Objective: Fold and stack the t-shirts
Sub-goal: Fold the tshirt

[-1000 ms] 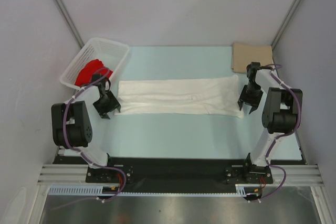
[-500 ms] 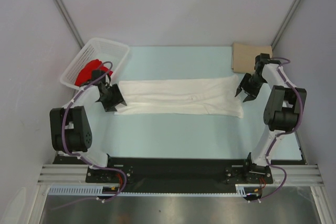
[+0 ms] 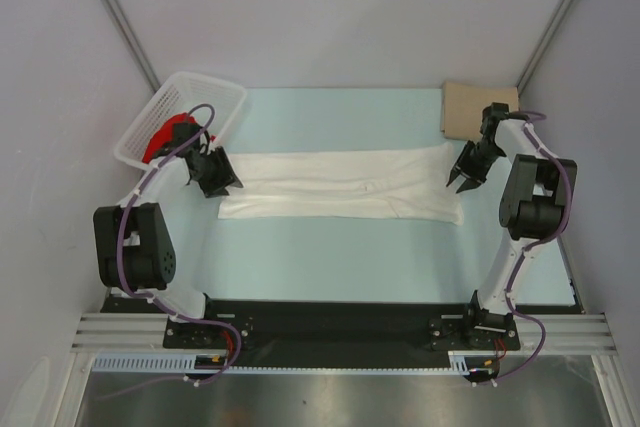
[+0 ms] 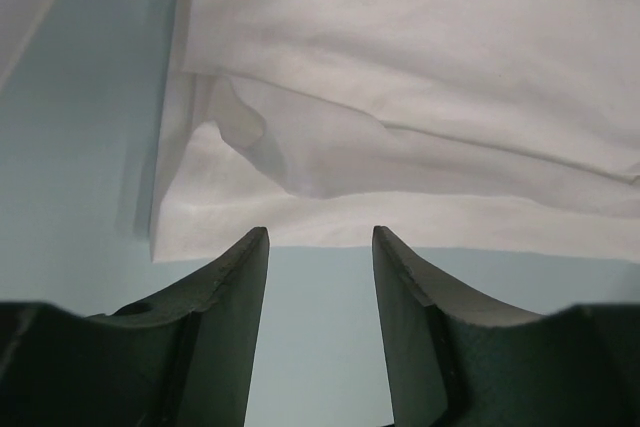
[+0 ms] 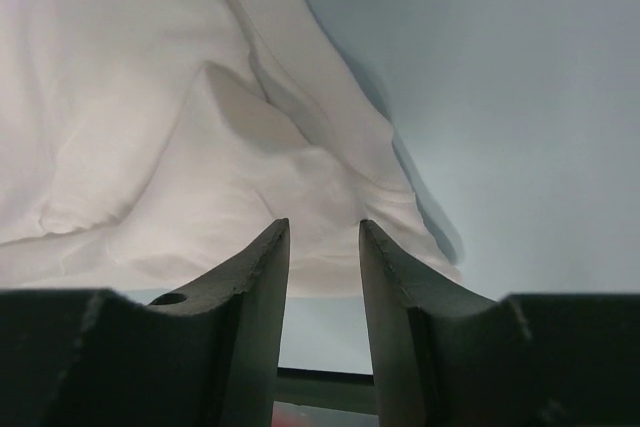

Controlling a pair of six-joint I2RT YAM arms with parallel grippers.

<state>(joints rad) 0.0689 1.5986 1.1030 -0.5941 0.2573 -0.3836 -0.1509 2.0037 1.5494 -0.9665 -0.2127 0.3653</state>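
Both arms have swung away from the near edge of the counter (image 3: pixel 340 257) over the last second. The left end effector (image 3: pixel 214 174) now sits at the middle of the white t-shirt's left end, and the right end effector (image 3: pixel 466 171) at the middle of its right end.

That shirt lies as a long folded strip across the middle of the counter, its long axis parallel to the near edge. Each short end therefore has its own arm beside it, and neither arm is placed to reach the other's end.

Seen from the left wrist, the jaws stand apart with bare counter between them, and the cloth's hem lies just ahead of the tips. From the right wrist, the jaws are also parted, more narrowly, with rumpled cloth directly ahead. Neither end effector grips anything that I can see.

The tan t-shirt (image 3: pixel 480 109) lies flat at the far-right corner. The red t-shirt (image 3: pixel 163 139) is bunched in the basket (image 3: pixel 228 107) at the far left.

As I judge it, the next pinch depends on each set of tips advancing onto its own end.
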